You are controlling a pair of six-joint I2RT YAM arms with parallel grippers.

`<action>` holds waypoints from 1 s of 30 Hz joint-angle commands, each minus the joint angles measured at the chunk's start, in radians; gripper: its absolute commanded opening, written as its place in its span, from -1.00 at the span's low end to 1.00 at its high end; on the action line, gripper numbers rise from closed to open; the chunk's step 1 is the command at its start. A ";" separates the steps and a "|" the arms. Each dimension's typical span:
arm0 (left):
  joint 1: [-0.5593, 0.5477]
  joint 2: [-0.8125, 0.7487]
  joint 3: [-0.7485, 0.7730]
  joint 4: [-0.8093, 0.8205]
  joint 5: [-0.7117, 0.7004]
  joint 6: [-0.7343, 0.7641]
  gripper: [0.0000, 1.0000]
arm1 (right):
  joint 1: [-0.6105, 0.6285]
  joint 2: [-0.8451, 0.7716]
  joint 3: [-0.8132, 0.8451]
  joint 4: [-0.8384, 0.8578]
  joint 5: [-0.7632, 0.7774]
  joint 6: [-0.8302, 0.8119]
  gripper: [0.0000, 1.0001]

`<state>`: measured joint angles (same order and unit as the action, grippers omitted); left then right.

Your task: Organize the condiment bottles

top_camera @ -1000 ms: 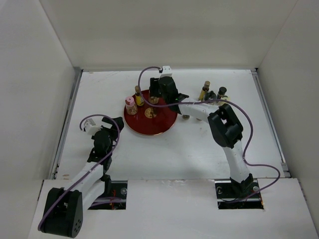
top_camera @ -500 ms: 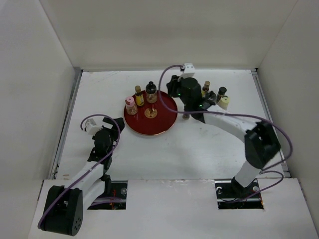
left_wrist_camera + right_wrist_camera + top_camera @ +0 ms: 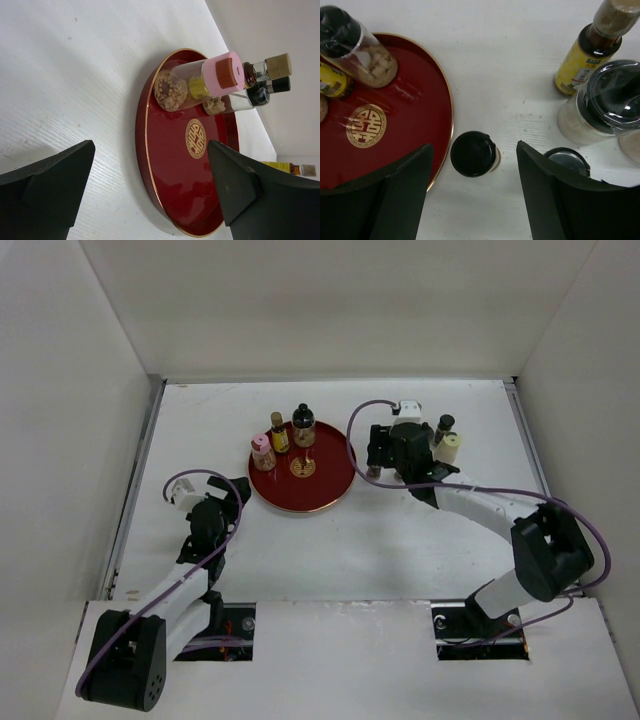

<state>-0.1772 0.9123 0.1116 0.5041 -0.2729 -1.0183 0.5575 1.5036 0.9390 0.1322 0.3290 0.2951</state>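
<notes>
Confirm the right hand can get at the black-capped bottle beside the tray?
Probably yes: the right hand is open directly above the black-capped bottle with nothing between. The tray rim close beside it could crowd one finger.

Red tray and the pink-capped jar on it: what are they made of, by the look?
The red tray looks like lacquered wood or glossy plastic: its smooth surface shows bright reflections, and I cannot tell which it is. The pink-capped jar has a clear body, glass or clear plastic, since its brown contents show through. Its cap looks like matte plastic.
</notes>
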 commanded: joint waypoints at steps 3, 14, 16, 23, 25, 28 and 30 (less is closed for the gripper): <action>-0.003 -0.003 0.016 0.045 0.006 -0.006 1.00 | 0.008 0.023 0.032 0.021 -0.016 -0.019 0.49; -0.005 0.005 0.020 0.051 0.018 -0.008 1.00 | 0.011 0.092 0.055 0.017 -0.016 -0.011 0.29; -0.005 0.008 0.019 0.051 0.014 -0.008 1.00 | 0.012 0.102 0.063 0.017 -0.015 -0.017 0.24; -0.008 0.020 0.020 0.060 0.017 -0.009 1.00 | 0.031 0.107 0.070 0.043 0.027 -0.028 -0.04; -0.008 0.030 0.022 0.060 0.021 -0.009 1.00 | 0.049 0.081 0.073 0.058 0.054 -0.051 -0.11; -0.009 0.023 0.023 0.060 0.026 -0.011 1.00 | 0.072 0.044 0.095 0.076 0.100 -0.073 -0.16; -0.011 0.023 0.022 0.060 0.018 -0.011 1.00 | 0.089 0.032 0.133 0.069 0.117 -0.092 -0.16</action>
<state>-0.1806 0.9398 0.1116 0.5129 -0.2558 -1.0203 0.6209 1.6070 0.9802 0.1261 0.3836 0.2436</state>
